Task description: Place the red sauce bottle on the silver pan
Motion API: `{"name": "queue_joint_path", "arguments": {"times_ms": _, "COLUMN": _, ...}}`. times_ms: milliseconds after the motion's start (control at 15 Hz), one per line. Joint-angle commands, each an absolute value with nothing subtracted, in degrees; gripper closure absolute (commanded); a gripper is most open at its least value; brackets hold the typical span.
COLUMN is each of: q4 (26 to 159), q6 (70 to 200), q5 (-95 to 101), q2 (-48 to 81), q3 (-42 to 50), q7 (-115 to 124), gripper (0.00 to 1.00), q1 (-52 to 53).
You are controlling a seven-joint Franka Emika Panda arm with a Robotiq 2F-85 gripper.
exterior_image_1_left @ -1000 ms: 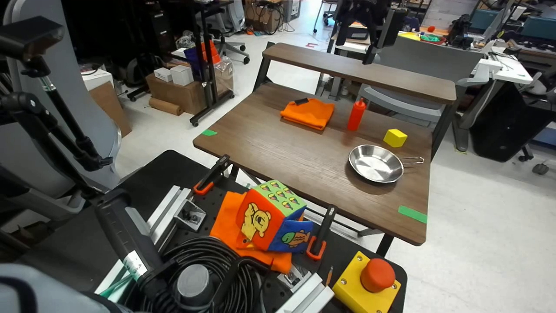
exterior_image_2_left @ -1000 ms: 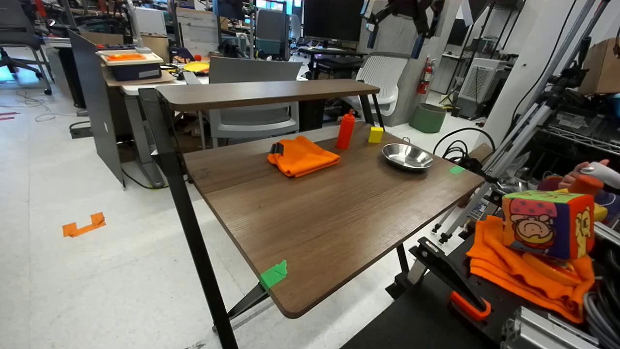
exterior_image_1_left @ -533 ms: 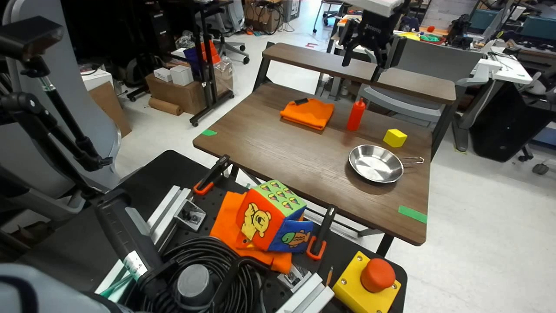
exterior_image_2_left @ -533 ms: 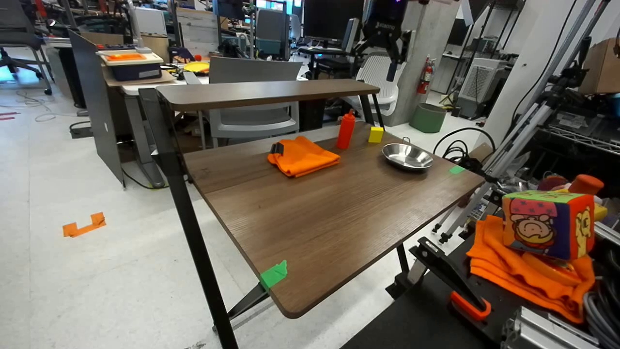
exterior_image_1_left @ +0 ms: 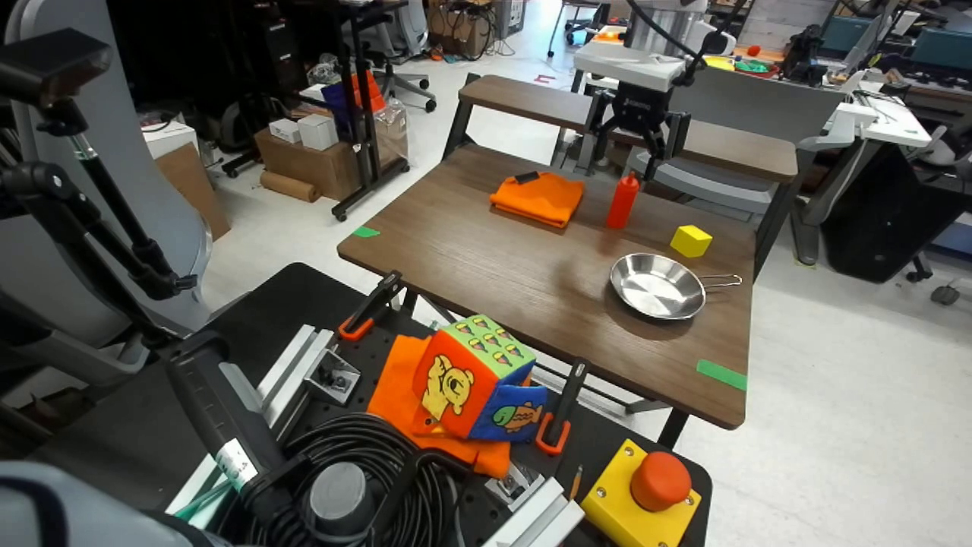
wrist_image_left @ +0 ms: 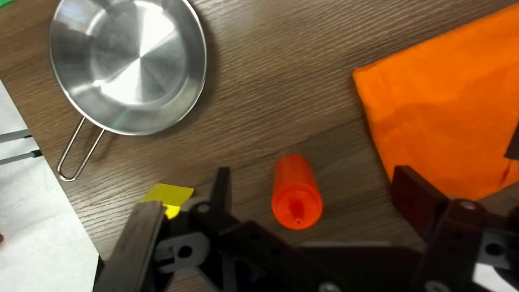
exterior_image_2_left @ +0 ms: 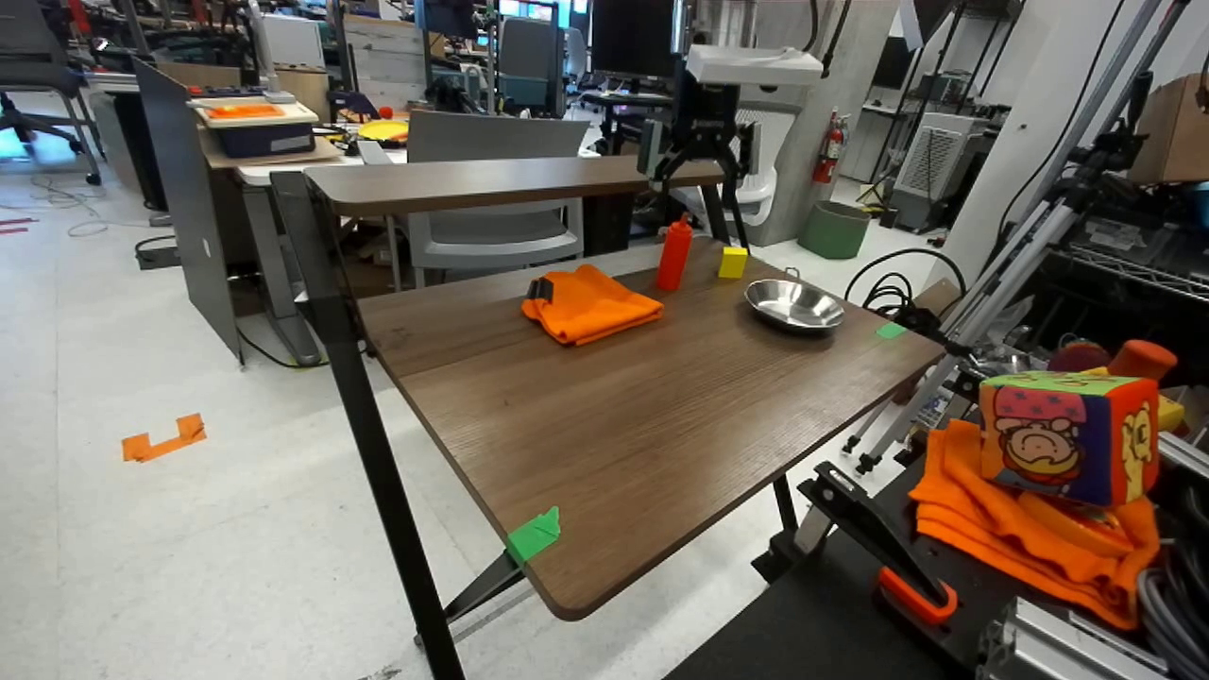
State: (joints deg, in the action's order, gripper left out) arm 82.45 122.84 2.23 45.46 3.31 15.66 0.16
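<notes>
Empty gripper (wrist_image_left: 311, 184), fingers spread, hangs above red sauce bottle (wrist_image_left: 296, 190)
Both exterior views show it upright below the gripper; the wrist view frames it between the fingers, silver pan (wrist_image_left: 129, 65) off past one finger; a straight, centred drop should grip it best

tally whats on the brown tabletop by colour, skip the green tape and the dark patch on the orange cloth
Red: 1, the sauce bottle
Silver: 1, the pan
Yellow: 1, the cube
Orange: 1, the folded cloth
Total: 4
</notes>
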Motion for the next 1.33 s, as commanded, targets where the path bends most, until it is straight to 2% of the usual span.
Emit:
{"name": "queue_joint_path", "arguments": {"times_ms": 0, "q4": 74.7, "q6": 119.1, "q5": 3.3, "q2": 51.3, "q3": 4.7, "q7": 14.8, "gripper": 0.0, "q1": 0.9}}
{"name": "queue_joint_path", "arguments": {"times_ms": 400, "q4": 66.2, "q6": 114.1, "q5": 3.8, "q2": 57.3, "q3": 5.3, "q7": 15.1, "gripper": 0.0, "q1": 0.9}}
{"name": "queue_joint_path", "arguments": {"times_ms": 467, "q4": 64.7, "q6": 113.2, "q5": 3.9, "q2": 58.3, "q3": 5.5, "q7": 15.3, "gripper": 0.03, "q1": 1.0}}
{"name": "queue_joint_path", "arguments": {"times_ms": 533, "q4": 63.1, "q6": 112.0, "q5": 3.9, "q2": 59.2, "q3": 5.6, "q7": 15.4, "gripper": 0.26, "q1": 0.9}}
{"name": "queue_joint_path", "arguments": {"times_ms": 667, "q4": 60.2, "q6": 110.1, "q5": 4.1, "q2": 61.0, "q3": 5.8, "q7": 15.4, "gripper": 0.31, "q1": 0.9}}
{"name": "queue_joint_path", "arguments": {"times_ms": 867, "q4": 56.2, "q6": 107.4, "q5": 4.4, "q2": 63.5, "q3": 6.1, "q7": 15.4, "gripper": 0.57, "q1": 1.0}}
{"name": "queue_joint_path", "arguments": {"times_ms": 1133, "q4": 51.6, "q6": 104.4, "q5": 5.0, "q2": 65.9, "q3": 6.4, "q7": 14.9, "gripper": 0.85, "q1": 1.2}}
{"name": "queue_joint_path", "arguments": {"times_ms": 1267, "q4": 51.6, "q6": 104.6, "q5": 5.9, "q2": 65.0, "q3": 6.4, "q7": 13.9, "gripper": 0.88, "q1": 1.5}}
